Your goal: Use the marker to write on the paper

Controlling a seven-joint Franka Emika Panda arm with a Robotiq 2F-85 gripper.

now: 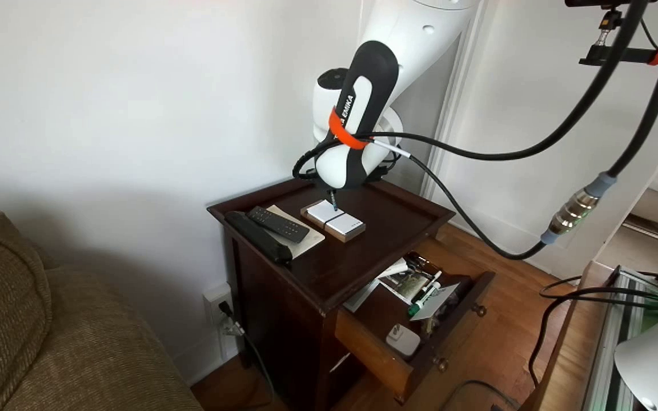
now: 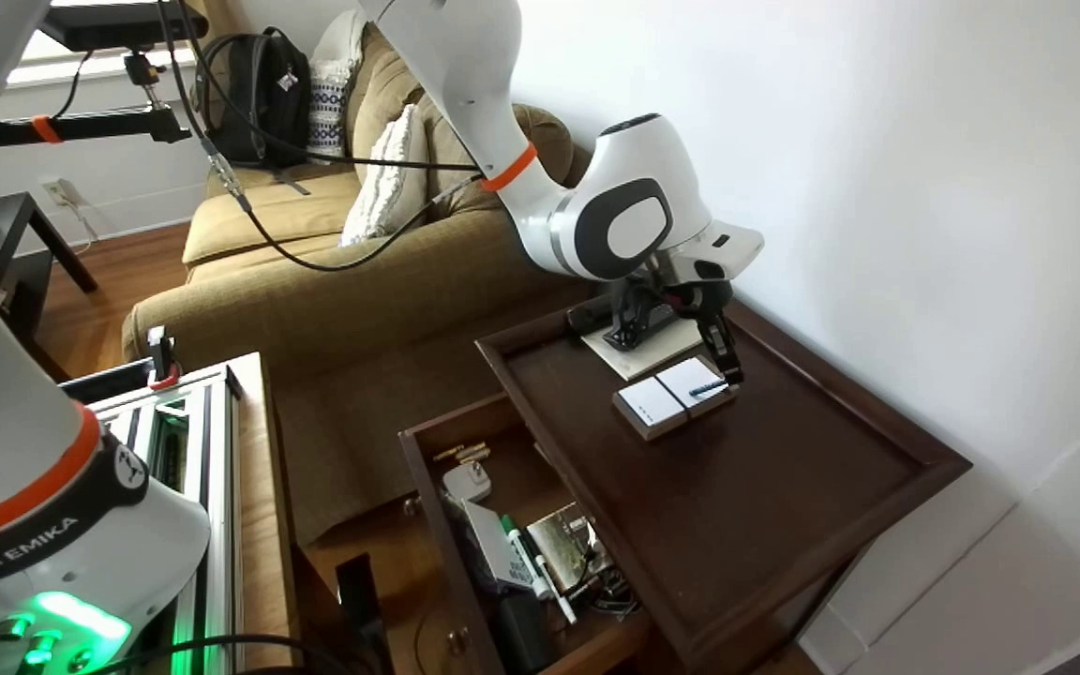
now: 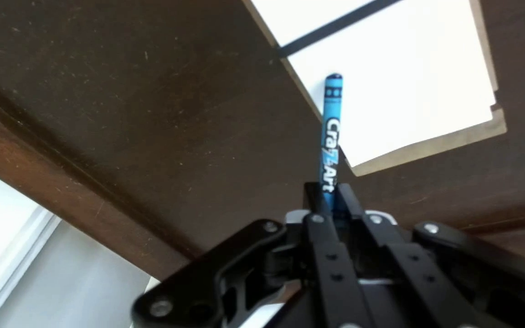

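Arm [image 2: 545, 204] bent downward, pincer [image 3: 329, 193] gripping crayon [image 3: 331, 136] over paper [image 3: 394, 86]

The dark reddish-brown wooden tabletop [image 3: 153, 114] is showing a smooth, low-sheen finish with fine scratches and specks. The flat white rectangular paper [image 3: 404, 82] is looking smooth and matt. The slim blue cylindrical crayon [image 3: 331, 107] is presenting a smooth printed surface. The black jointed gripper [image 3: 328, 200] is appearing matt, its round metal screws [image 3: 160, 308] gleaming. The brown couch [image 1: 77, 342] is displaying coarse ribbed cloth; the white robot arm [image 1: 412, 43] is looking like smooth plastic.
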